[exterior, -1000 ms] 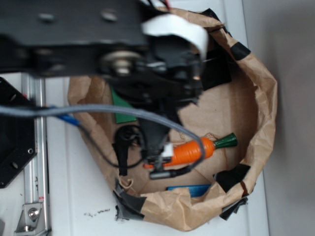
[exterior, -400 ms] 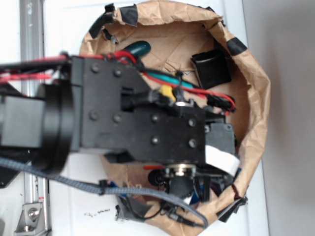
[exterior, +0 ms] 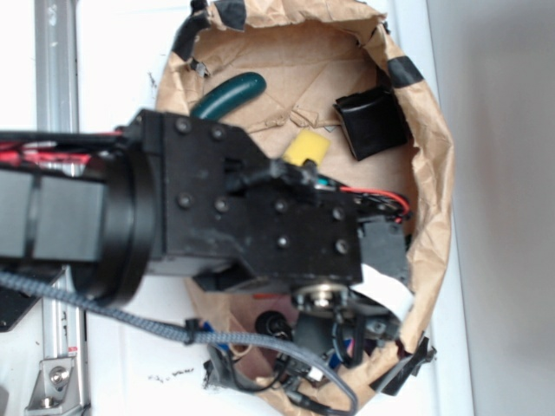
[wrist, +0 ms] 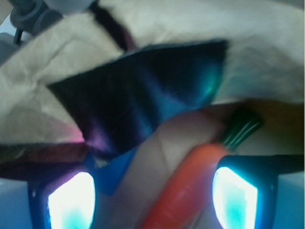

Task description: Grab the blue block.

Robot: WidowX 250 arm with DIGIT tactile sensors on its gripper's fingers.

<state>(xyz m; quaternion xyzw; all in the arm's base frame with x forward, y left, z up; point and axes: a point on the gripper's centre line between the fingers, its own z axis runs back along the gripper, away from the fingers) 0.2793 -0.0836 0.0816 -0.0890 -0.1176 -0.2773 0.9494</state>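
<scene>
Wrist view: the hand [wrist: 152, 193], fingers spread, hangs inside the crumpled paper bag [wrist: 267, 43]; the blue block [wrist: 113, 167] lies at seven o'clock beside the left finger, half under black tape [wrist: 143, 95], a toy carrot [wrist: 183, 183] between the fingers.

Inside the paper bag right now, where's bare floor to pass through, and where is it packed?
Bare paper lies between the dark green handle, the yellow block and the black square block. Near the end effector it is crowded: carrot, blue block, black tape.

bright blue block [wrist: 114, 167], mostly hidden under dark tape, low against the paper wall
</scene>
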